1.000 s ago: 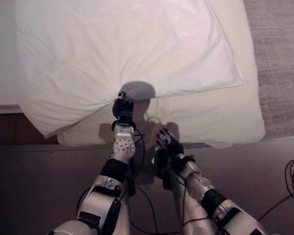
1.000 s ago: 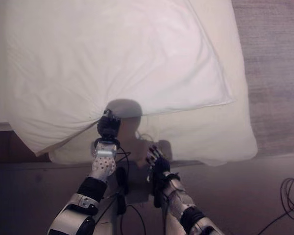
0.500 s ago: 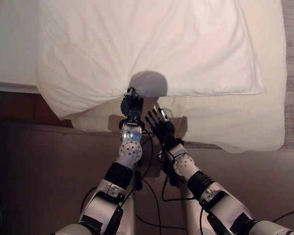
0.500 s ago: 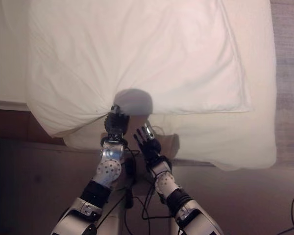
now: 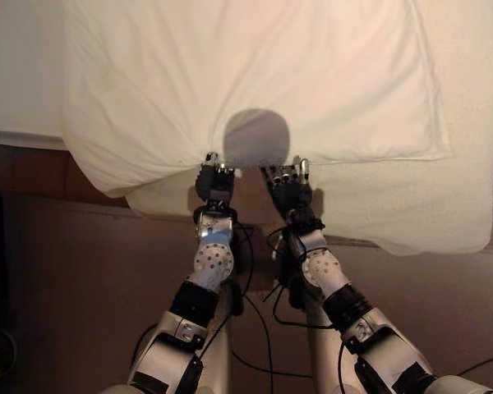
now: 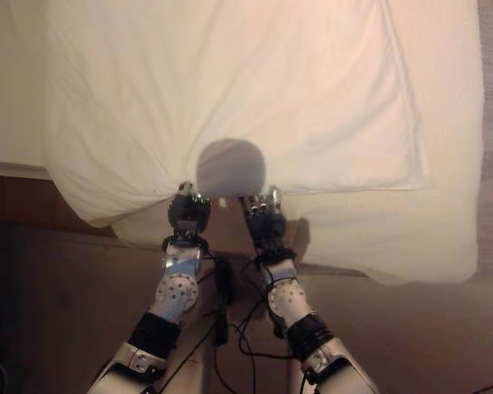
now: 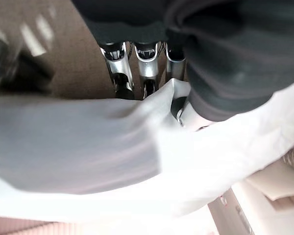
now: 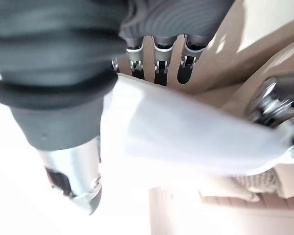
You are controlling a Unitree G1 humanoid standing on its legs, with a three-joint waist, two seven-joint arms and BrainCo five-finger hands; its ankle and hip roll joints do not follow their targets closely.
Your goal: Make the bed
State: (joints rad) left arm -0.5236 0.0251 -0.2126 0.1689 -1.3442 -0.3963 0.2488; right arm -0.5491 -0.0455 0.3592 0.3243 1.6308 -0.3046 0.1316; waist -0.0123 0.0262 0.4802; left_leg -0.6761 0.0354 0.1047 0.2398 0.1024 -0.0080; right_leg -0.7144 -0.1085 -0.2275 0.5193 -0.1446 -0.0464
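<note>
Nearest the robot, both hands meet the near edge of the large white fabric pillow (image 5: 246, 82), side by side and a little apart.

The left hand (image 5: 215, 182) has its fingers (image 7: 118, 74) curled over the pillow's hem. In the left wrist view the white cloth is bunched between those fingers and the thumb, so this hand is closed on the pillow edge. Creases in the fabric radiate from that pinch point.

The right hand (image 5: 289, 187) sits just beside it at the same hem. In the right wrist view a fold of the white cloth lies between its thumb (image 8: 68, 161) and its fingers (image 8: 159, 63); the fingers reach under the fold while the thumb lies on top, but this hand is still open around the pillow edge.

Beneath the pillow lies a cream textured bed cover (image 5: 411, 205), whose rounded edge overhangs the brown carpeted floor (image 5: 74, 279). The pillow lies across the bed, its far part extending away from the hands. A pale flat sheet surface (image 5: 16, 66) shows beyond it to the left.
</note>
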